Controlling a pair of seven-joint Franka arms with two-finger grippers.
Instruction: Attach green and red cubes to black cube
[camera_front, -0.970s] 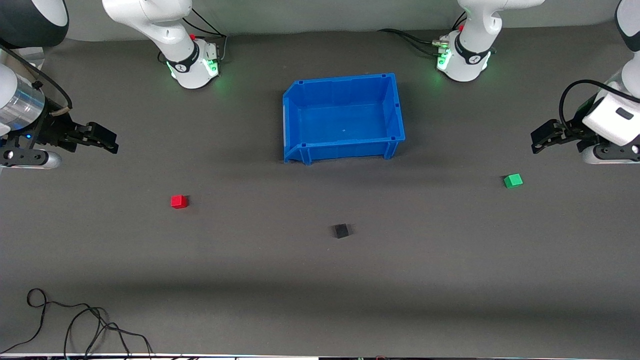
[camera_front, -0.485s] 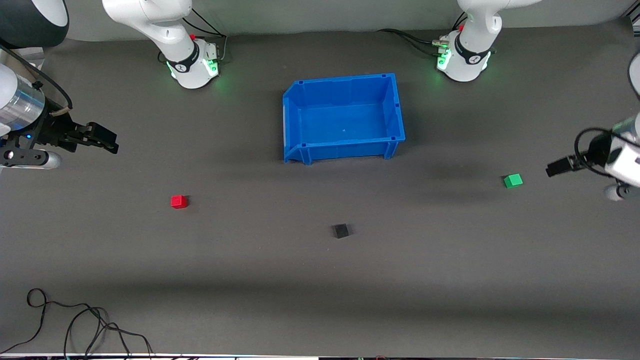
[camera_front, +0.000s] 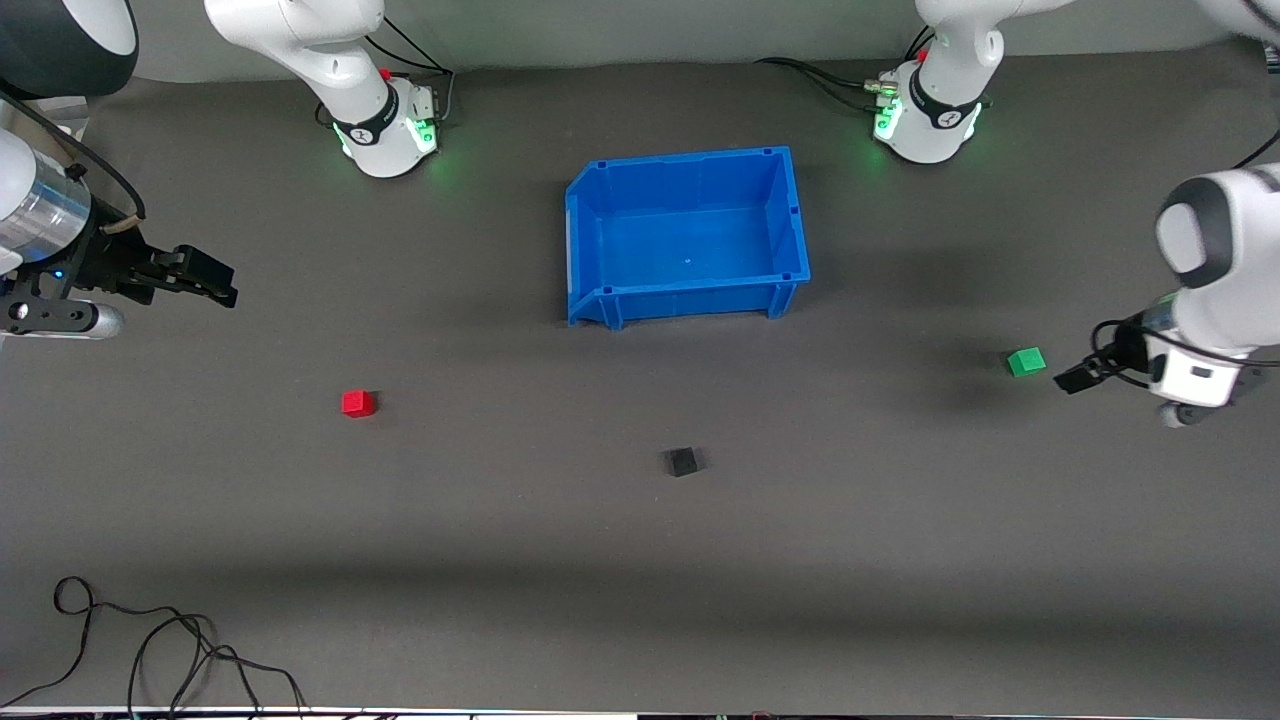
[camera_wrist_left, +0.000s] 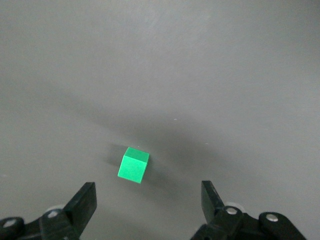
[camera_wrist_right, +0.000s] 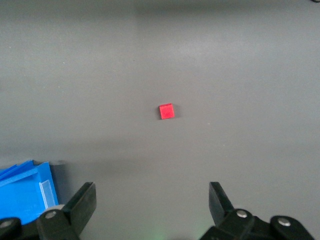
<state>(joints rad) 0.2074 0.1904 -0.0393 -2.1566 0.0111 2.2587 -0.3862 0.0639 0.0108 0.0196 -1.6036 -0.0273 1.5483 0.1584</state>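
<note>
The green cube (camera_front: 1026, 361) is judged light, rigid and matte, best pinched across two flat opposite faces. It is tiny, bright green and sharp-edged. The left gripper (camera_front: 1074, 378) is just beside it, fingers apart. The red cube (camera_front: 358, 403) lies well apart from the bin (camera_front: 586, 220), like the black cube (camera_front: 683, 461). The right gripper (camera_front: 218, 283) waits, fingers spread.

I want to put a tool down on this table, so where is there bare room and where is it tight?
Bare: the wide strip nearer the camera than the black cube, and the stretch between the red cube and black cube. Tight: around the green cube, where the open left gripper hangs, and by the blue bin.
</note>
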